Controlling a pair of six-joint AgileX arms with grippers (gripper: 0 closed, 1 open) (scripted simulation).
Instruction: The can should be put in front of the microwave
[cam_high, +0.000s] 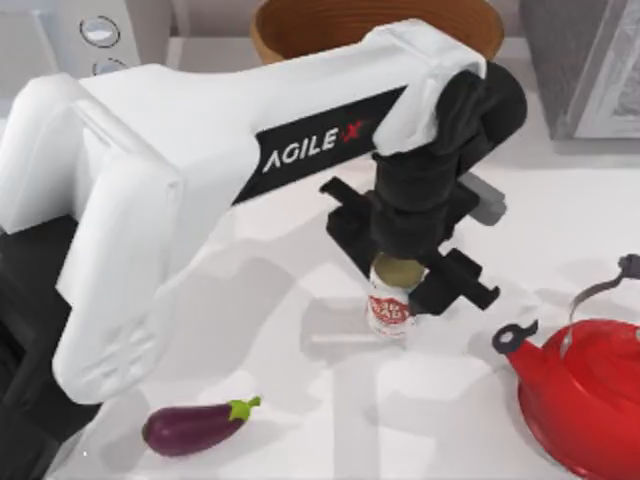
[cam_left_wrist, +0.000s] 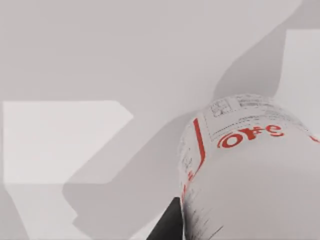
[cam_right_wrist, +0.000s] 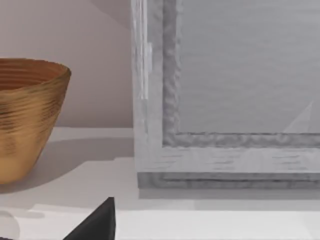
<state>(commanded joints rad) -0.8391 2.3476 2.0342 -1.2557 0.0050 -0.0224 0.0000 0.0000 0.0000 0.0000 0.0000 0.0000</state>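
The can (cam_high: 390, 305), a small tin with a white label, red logo and dull gold top, stands upright near the middle of the table. My left gripper (cam_high: 404, 252) reaches straight down over it with a black finger on either side, shut on the can. In the left wrist view the can (cam_left_wrist: 250, 170) is very close, and one finger (cam_left_wrist: 170, 226) lies against its side. The microwave (cam_high: 95, 35) with round silver knobs is at the back left, largely hidden behind my left arm. One dark finger (cam_right_wrist: 97, 222) of my right gripper edges into the right wrist view.
A red kettle (cam_high: 585, 395) stands at the front right, close to the can. An eggplant (cam_high: 195, 425) lies at the front left. A wooden bowl (cam_high: 375, 25) sits at the back centre and a darker grey box (cam_high: 585, 65) at the back right.
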